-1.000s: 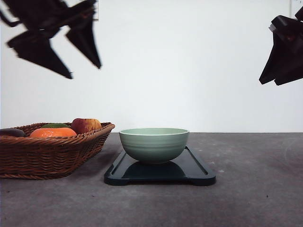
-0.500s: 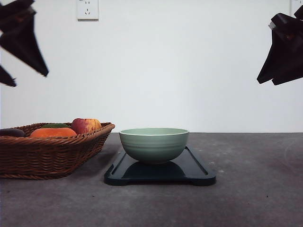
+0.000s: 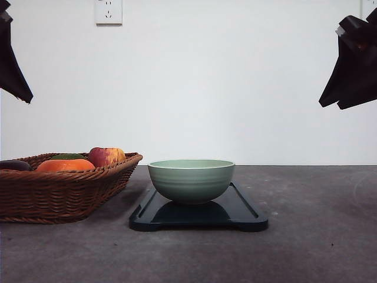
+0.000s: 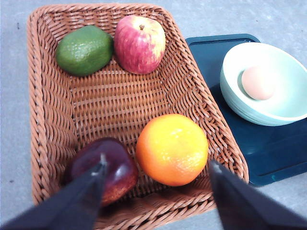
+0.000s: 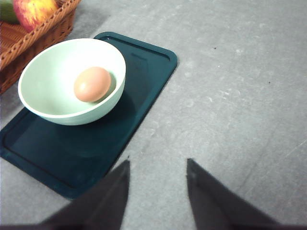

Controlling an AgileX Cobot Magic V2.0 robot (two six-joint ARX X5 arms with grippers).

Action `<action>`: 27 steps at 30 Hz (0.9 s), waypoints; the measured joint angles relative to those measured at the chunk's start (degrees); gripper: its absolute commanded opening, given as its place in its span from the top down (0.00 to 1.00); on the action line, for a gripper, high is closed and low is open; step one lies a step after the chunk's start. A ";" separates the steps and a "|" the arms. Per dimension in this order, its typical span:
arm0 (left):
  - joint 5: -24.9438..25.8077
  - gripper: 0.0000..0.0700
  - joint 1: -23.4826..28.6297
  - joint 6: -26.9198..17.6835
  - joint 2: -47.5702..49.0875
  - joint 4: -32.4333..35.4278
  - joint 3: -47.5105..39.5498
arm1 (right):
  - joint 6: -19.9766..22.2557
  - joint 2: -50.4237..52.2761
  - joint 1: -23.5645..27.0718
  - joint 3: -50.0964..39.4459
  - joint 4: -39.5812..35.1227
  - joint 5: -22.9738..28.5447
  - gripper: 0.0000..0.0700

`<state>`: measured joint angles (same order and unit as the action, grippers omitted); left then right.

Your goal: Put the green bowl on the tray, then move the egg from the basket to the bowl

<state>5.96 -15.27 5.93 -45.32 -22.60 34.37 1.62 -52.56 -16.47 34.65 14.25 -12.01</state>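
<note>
The green bowl stands upright on the middle of the dark tray. An egg lies inside the bowl, and it also shows as the egg in the left wrist view. The wicker basket sits just left of the tray. My left gripper hangs open and empty high over the basket; in the front view the left gripper is at the left edge. My right gripper is open and empty, raised at the right, beyond the tray's right end, seen as the right gripper.
Inside the basket lie a red apple, an orange, a green fruit and a dark purple fruit. Grey tabletop spreads to the right of the tray. A wall socket sits on the white wall.
My left gripper has swung leftward, from above the basket's right end to the frame's left edge. The right gripper, bowl, tray and basket have stayed put.
</note>
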 measured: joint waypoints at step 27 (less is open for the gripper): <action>0.02 0.98 2.21 -3.70 4.32 -0.10 -1.36 | 0.09 0.04 0.00 0.00 -1.65 0.02 0.98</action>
<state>5.98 -13.05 2.23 -40.99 -22.70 33.01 1.72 -52.51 -16.47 34.65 12.60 -11.99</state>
